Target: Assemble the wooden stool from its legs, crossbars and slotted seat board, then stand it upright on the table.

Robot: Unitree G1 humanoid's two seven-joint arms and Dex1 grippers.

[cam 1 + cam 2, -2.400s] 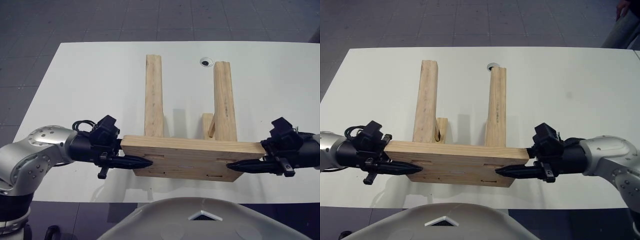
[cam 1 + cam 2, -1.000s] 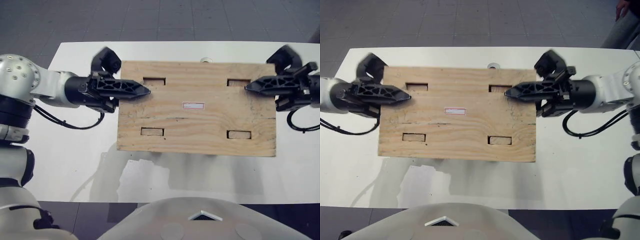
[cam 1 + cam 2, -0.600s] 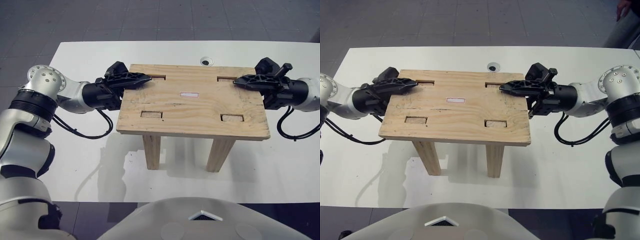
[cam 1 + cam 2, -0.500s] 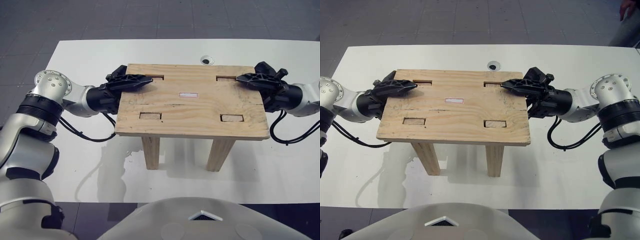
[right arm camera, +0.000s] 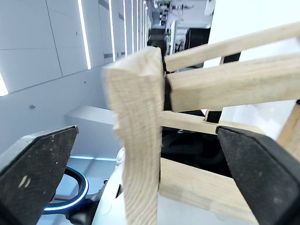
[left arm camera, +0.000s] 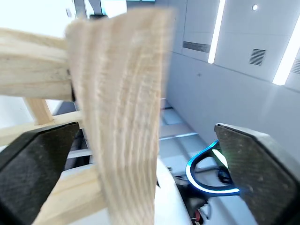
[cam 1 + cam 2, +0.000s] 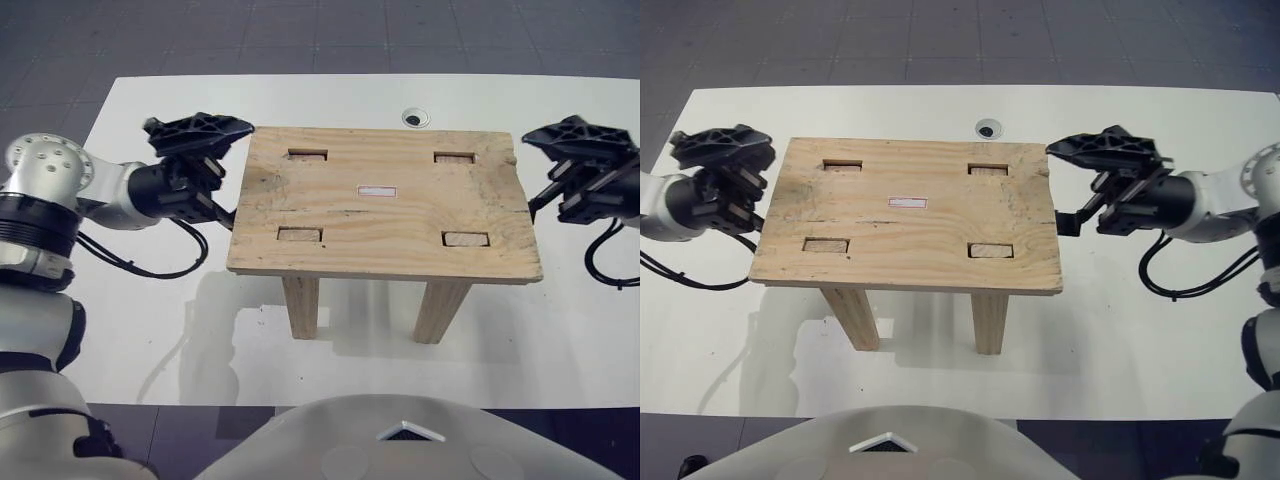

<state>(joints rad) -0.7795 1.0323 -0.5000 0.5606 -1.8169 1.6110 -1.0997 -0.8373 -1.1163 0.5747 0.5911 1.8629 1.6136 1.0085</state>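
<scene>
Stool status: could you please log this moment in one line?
stool: upright on table | left gripper: open, by seat | right gripper: open, by seat

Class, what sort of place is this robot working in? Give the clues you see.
Probably an indoor lab or office-like workroom: a plain white table with a cable hole, a grey tiled floor around it, and long strip lights on a pale ceiling.
</scene>
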